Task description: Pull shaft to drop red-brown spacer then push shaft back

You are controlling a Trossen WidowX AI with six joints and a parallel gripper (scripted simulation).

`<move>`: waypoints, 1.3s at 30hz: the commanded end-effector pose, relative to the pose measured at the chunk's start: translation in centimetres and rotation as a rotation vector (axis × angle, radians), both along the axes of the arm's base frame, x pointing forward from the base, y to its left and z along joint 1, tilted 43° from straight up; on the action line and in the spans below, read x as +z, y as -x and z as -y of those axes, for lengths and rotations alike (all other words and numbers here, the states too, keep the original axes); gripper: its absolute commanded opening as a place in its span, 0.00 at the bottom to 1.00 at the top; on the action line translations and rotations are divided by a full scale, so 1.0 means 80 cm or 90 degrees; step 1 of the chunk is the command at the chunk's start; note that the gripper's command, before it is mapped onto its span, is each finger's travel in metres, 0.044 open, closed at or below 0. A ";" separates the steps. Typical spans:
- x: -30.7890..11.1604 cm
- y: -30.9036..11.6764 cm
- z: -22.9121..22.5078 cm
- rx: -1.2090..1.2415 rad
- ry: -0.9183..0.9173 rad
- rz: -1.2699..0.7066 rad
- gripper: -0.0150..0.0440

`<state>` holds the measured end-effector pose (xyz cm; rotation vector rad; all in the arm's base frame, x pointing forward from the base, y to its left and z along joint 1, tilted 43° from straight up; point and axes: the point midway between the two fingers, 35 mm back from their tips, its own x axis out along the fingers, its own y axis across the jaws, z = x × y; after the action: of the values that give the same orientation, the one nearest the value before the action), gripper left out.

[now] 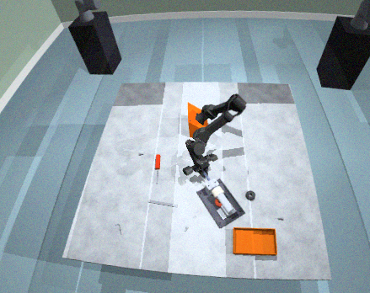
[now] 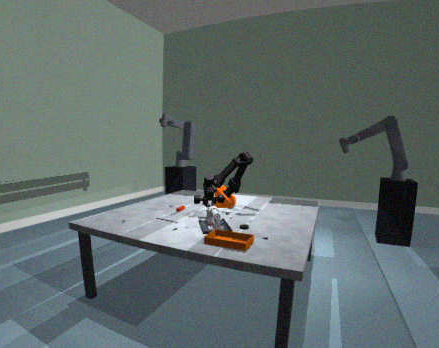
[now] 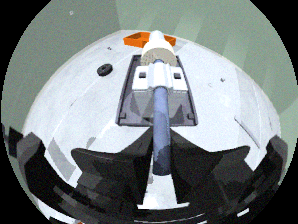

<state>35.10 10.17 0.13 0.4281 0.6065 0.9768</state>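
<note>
My gripper (image 1: 204, 173) (image 3: 159, 129) is shut on the blue-grey shaft (image 3: 161, 107). The shaft's free end sticks out between the fingers in the wrist view, and its far part goes into the white block (image 1: 211, 183) (image 3: 160, 77). Behind that block, a cream cylinder (image 1: 217, 192) (image 3: 159, 53) and a paler cylinder (image 1: 227, 205) stand in line with the shaft. In the top view a small red part (image 1: 217, 203) shows beside the paler cylinder, over the dark tray (image 1: 210, 209) (image 3: 120, 109). Whether it is the spacer, and whether it lies loose, I cannot tell. No spacer shows clearly on the shaft.
An orange bin (image 1: 254, 242) (image 2: 229, 241) (image 3: 133, 42) stands beyond the tray. A black ring (image 1: 250, 195) (image 2: 244, 227) (image 3: 104, 69) lies beside the tray. A red-handled screwdriver (image 1: 158, 162) and a thin rod (image 1: 162, 204) lie on the other side. An orange stand (image 1: 194, 121) is near the arm.
</note>
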 end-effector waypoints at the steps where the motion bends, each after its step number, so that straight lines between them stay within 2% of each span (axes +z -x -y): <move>1: 0.002 -0.004 -0.001 0.000 0.001 0.006 0.25; 39: 0.004 -0.008 -0.004 0.000 0.001 0.006 0.25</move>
<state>35.44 10.43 0.29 0.4281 0.6063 0.9773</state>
